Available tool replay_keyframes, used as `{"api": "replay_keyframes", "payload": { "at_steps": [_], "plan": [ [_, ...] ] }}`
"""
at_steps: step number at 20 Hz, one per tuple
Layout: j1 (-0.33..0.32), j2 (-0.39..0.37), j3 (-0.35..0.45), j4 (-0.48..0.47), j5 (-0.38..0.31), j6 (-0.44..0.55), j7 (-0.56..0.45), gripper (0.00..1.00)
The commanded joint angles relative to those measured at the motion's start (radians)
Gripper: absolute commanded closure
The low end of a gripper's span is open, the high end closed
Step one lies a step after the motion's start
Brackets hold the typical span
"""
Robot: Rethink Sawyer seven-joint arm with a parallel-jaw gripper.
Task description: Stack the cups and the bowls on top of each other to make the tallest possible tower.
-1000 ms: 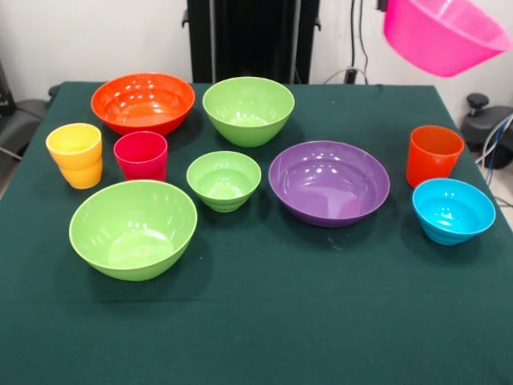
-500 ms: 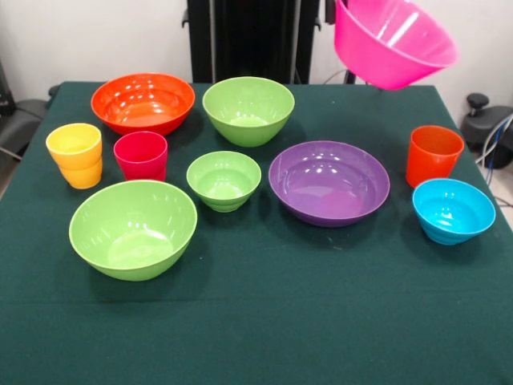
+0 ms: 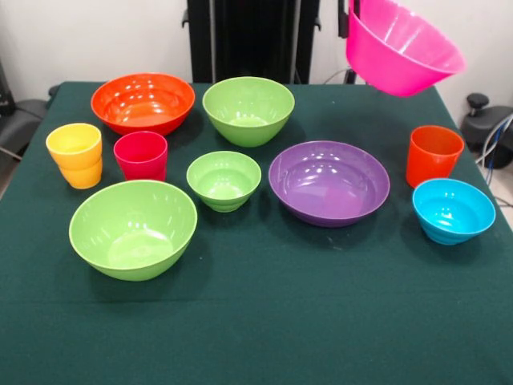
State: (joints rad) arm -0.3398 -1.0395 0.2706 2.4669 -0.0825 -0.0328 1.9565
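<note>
Hand (image 3: pixel 350 16) (grip unclear) at tilted pink bowl's (image 3: pixel 401 50) rim — all bowls empty.

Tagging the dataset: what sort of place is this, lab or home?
Most likely a robot lab: a table under green cloth, a black pedestal against a bare wall, and cables at the side. Bright plastic bowls and cups look like test props.
</note>
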Motion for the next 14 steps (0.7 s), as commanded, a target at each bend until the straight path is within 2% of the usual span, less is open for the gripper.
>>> {"api": "replay_keyframes", "payload": {
  "at_steps": [1, 5, 10, 14],
  "plan": [
    [0.006, 0.096, 0.012, -0.011, -0.066, -0.043, 0.105, 1.0],
    [-0.029, 0.176, 0.002, -0.047, -0.11, -0.092, 0.085, 1.0],
    [-0.098, 0.151, 0.04, -0.044, -0.14, -0.05, 0.076, 1.0],
    [-0.106, 0.207, 0.022, -0.084, -0.167, -0.076, 0.075, 1.0]
  ]
}}
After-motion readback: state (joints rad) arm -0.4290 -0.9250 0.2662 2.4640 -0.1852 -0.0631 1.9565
